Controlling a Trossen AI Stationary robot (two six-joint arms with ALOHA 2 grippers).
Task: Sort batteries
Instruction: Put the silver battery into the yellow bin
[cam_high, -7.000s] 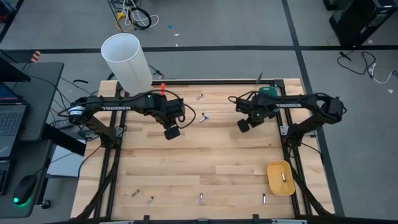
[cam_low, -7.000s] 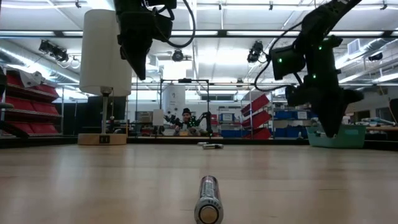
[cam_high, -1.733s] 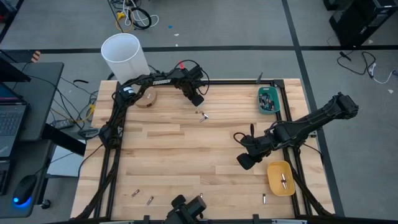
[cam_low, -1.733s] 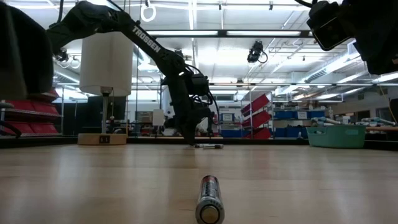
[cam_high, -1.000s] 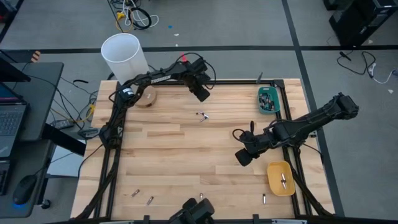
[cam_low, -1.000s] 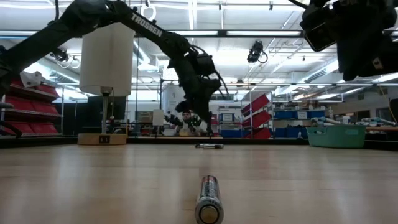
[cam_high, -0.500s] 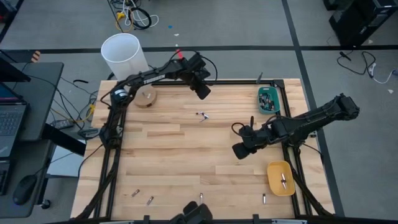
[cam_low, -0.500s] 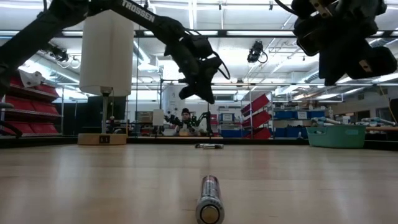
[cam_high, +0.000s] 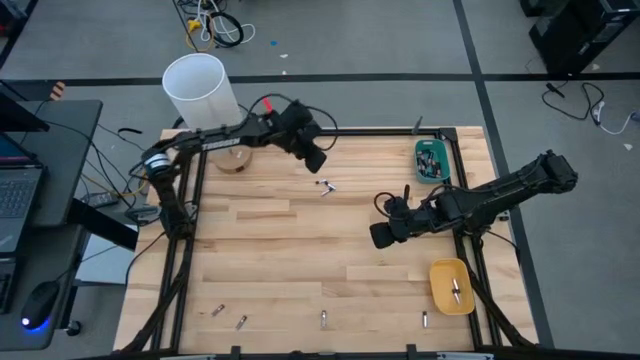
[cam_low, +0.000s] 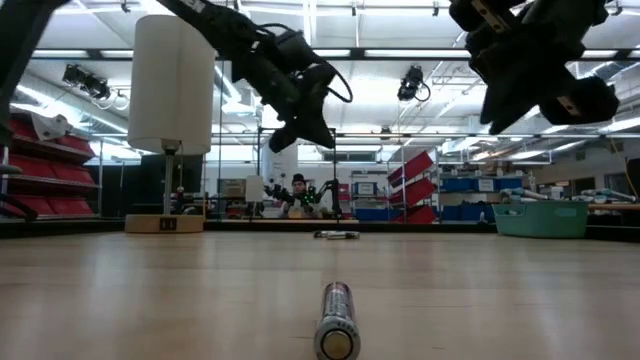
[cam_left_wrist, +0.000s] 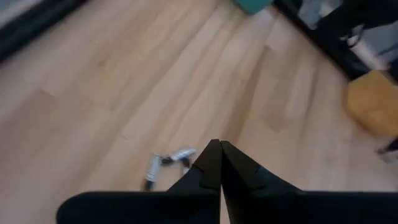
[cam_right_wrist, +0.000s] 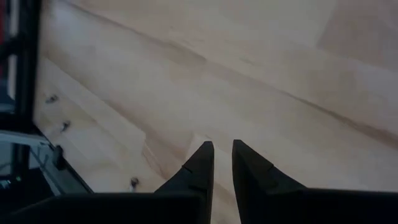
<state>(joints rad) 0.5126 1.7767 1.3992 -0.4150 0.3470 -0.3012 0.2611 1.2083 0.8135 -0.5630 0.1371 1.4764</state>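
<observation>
Several batteries (cam_high: 324, 185) lie scattered on the table (cam_high: 270, 250): a small cluster near the middle of the far edge, and four loose cells along the near edge, two toward the near left corner (cam_high: 229, 317) and two more (cam_high: 323, 319) spread toward the right. One of these (cam_low: 336, 318) lies end-on at the near edge in the low view. More cells sit in the teal tray (cam_high: 432, 160) at the far right corner, and two rest in the yellow tray (cam_high: 451, 286) by the right edge near the near right corner.

Left gripper (cam_high: 313, 159) hangs above the far edge, just beside the cluster (raised well off the wood in the low view); its wrist view shows the fingers (cam_left_wrist: 209, 165) pressed together with nothing between them, the cluster (cam_left_wrist: 166, 163) below.

Right gripper (cam_high: 380, 236) hangs over the table's right half, between the two trays and inward of them; its fingers (cam_right_wrist: 199, 163) stand slightly apart, holding nothing, over bare wood.
</observation>
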